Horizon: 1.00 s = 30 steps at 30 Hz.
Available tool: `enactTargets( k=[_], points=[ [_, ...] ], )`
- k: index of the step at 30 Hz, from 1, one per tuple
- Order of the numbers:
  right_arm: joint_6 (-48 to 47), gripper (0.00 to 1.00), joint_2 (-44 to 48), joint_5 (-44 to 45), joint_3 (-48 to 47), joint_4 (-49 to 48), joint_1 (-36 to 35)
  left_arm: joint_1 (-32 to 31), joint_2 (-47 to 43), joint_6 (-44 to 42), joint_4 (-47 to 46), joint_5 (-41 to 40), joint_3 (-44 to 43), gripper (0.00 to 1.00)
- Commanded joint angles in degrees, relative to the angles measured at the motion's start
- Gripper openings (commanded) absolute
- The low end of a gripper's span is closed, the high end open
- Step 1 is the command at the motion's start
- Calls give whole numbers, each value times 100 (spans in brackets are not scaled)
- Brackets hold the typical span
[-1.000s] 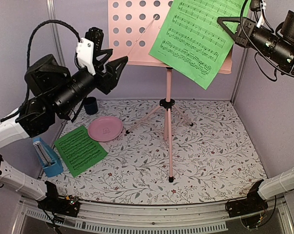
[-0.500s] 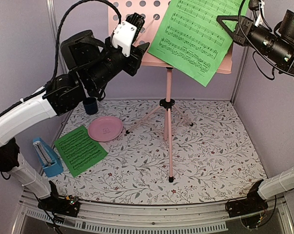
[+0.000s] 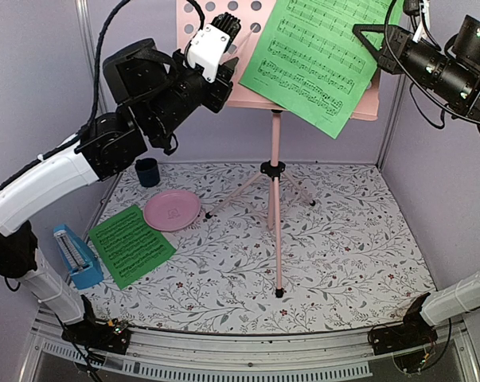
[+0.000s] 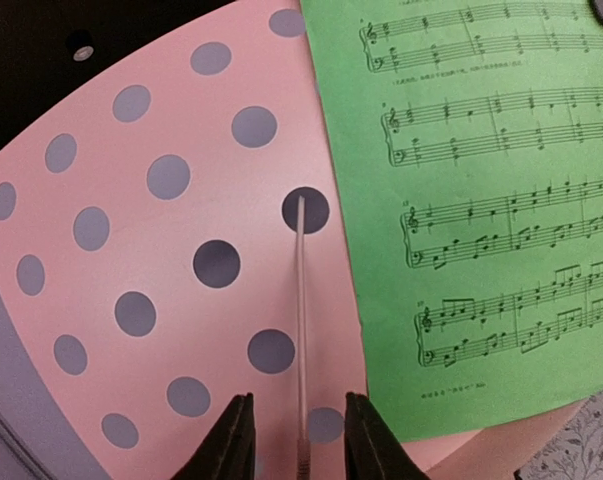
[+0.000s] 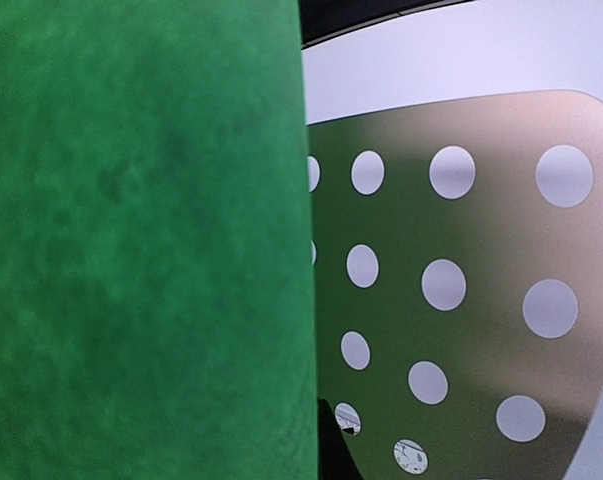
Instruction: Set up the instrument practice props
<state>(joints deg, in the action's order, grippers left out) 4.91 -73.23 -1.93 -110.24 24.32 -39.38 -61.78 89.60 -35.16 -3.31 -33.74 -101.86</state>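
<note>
The pink music stand (image 3: 275,159) stands mid-table on its tripod, its perforated desk (image 3: 212,32) at the top. One green sheet-music page (image 3: 319,56) lies tilted on the desk, and my right gripper (image 3: 367,38) is shut on its right edge. In the right wrist view the page (image 5: 141,240) fills the left, with one dark finger (image 5: 333,445) beside it. My left gripper (image 4: 297,400) is open against the desk's face (image 4: 161,250), its jaws either side of the thin page-holder wire (image 4: 301,300) without touching it. A second green page (image 3: 132,244) and the blue metronome (image 3: 74,256) lie at the front left.
A round pink disc (image 3: 172,210) and a small dark blue cup (image 3: 147,172) sit at the back left of the floral tabletop (image 3: 343,239). Purple walls close in the back and both sides. The stand's legs (image 3: 278,270) spread toward the front.
My left arm has swung up and right from beside the stand to the desk's face, and its jaws have narrowed. The held page has shifted slightly left.
</note>
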Motion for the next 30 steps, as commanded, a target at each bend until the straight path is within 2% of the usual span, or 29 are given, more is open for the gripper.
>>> enactTargets(
  k=[1, 8, 13, 23, 26, 30],
  points=[
    [-71, 0, -33, 97, -82, -164, -24, 178, 215, -132, 145, -124, -342, 32],
    [-76, 0, -33, 114, -86, -173, -29, 287, 390, -131, 343, 62, -644, 24],
    [-99, 0, -18, 165, -64, -175, -26, 293, 300, -89, 304, 179, -537, 16],
    [-161, 0, 2, 253, -33, -199, -26, 308, 206, -63, 240, 115, -367, 6],
    [-172, 0, 8, 295, -9, -207, -29, 307, -20, -4, 26, 404, -83, 0],
    [-196, 0, -6, 338, 2, -216, -29, 301, -397, 86, -411, 715, 430, 0]
  ],
)
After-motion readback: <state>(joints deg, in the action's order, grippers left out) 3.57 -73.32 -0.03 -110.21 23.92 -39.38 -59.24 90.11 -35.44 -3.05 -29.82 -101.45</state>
